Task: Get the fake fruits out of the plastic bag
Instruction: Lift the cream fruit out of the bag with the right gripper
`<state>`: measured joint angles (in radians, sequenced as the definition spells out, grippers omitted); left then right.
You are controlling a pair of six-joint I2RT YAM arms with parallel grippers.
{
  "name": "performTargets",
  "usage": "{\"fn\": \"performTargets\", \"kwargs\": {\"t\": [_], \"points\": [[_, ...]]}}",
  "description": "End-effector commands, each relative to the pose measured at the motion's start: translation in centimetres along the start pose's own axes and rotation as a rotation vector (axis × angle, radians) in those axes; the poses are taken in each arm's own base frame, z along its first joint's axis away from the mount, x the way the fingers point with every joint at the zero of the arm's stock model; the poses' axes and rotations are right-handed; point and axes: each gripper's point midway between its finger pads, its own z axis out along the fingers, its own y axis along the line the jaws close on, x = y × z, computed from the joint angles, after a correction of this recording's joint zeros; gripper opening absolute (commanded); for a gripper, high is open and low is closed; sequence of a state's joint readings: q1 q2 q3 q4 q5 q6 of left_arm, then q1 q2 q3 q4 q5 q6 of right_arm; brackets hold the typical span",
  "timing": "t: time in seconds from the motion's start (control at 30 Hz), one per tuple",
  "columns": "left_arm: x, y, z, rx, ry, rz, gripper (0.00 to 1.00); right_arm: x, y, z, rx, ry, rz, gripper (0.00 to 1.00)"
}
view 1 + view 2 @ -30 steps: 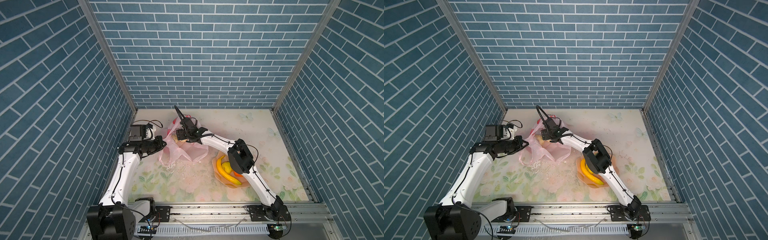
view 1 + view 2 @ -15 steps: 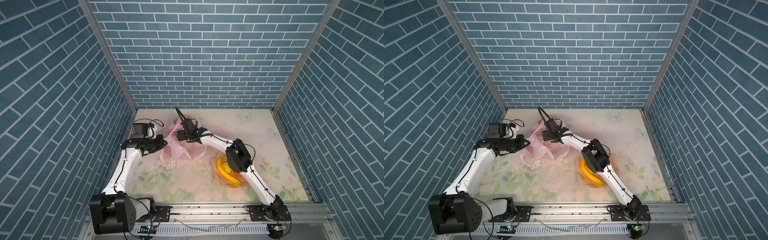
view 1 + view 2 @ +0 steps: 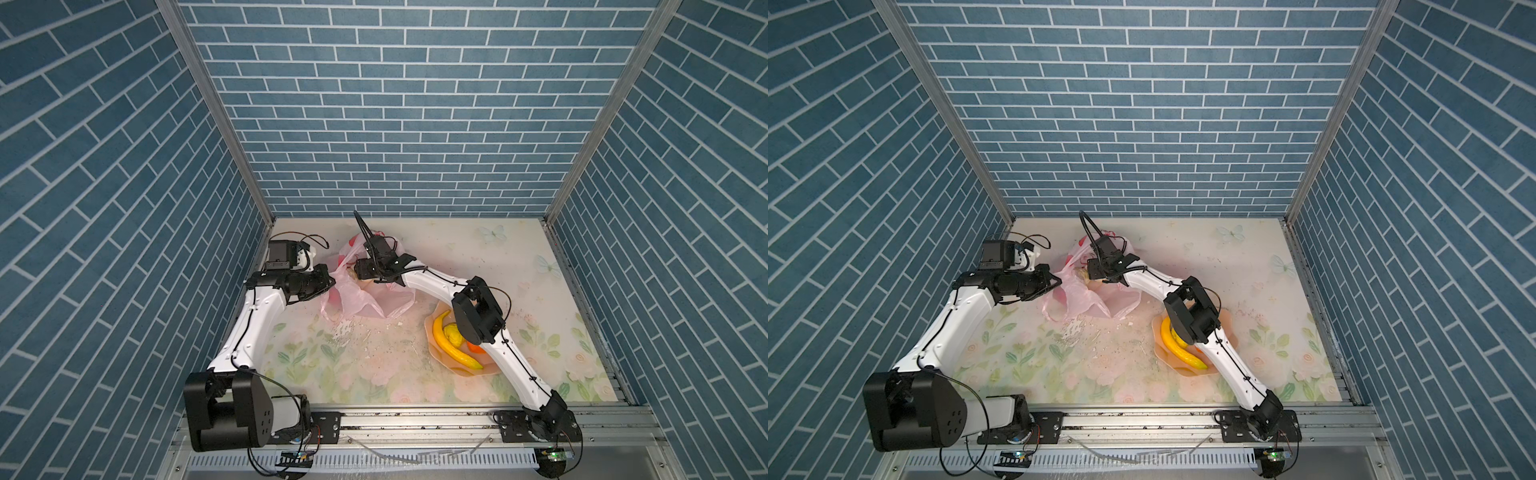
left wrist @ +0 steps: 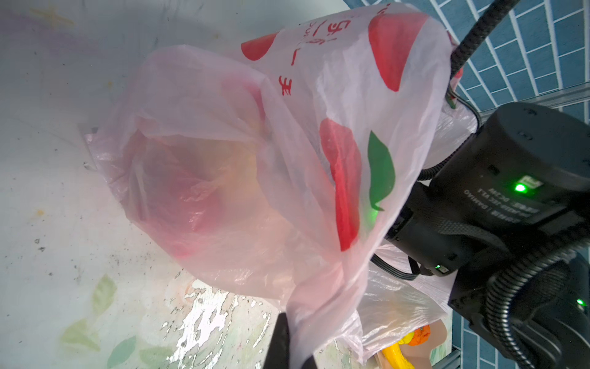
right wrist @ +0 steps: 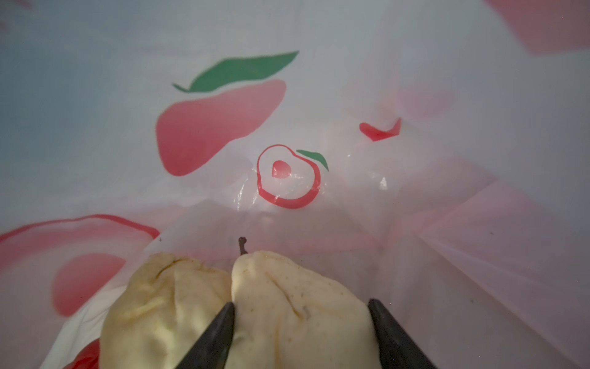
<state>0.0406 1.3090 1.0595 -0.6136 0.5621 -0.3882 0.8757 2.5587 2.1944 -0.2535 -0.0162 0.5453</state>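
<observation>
IN THE BAG: My right end effector (image 5: 300, 335) reaches through the mouth of the plastic bag (image 5: 415, 96). Its jaws stand apart around a stemmed cream-white fruit (image 5: 300, 287). One dark fingertip (image 5: 220, 329) sits in the cleft between that fruit and a second cream-white fruit (image 5: 166, 297), and its partner is at the stemmed fruit's far flank. Both tips look to touch the fruit; whether they grip it I cannot tell. The two pale fruits lie side by side, touching, on the bag's apple-printed film.

My left end effector (image 4: 293, 351) is closed on a twisted strand of the bag, and the pink film gathers toward the pinch. In both top views the bag (image 3: 357, 297) lies toward the back left of the floral bench (image 3: 457, 257), between my two wrists, with my left end effector (image 3: 330, 282) at its left edge. A red shape (image 4: 178, 198) shows through the film in the left wrist view, too blurred to name.

To the bag's right and nearer the front stands a peach bowl (image 3: 430, 332), partly under my right arm's elbow. In it lie the banana (image 3: 451, 353), the wrinkly yellow fruit (image 3: 451, 334) and the tangerine (image 3: 473, 347), all out of the bag.
</observation>
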Motion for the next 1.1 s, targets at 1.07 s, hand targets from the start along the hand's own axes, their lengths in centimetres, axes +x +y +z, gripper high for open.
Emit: {"fn": "performTargets", "kwargs": {"t": [1.07], "points": [[-7.5, -3.9, -2.5, 0.030, -0.200, 0.068, 0.00, 3.5, 5.5, -11.5, -0.137, 0.102, -0.235, 0.18]]}}
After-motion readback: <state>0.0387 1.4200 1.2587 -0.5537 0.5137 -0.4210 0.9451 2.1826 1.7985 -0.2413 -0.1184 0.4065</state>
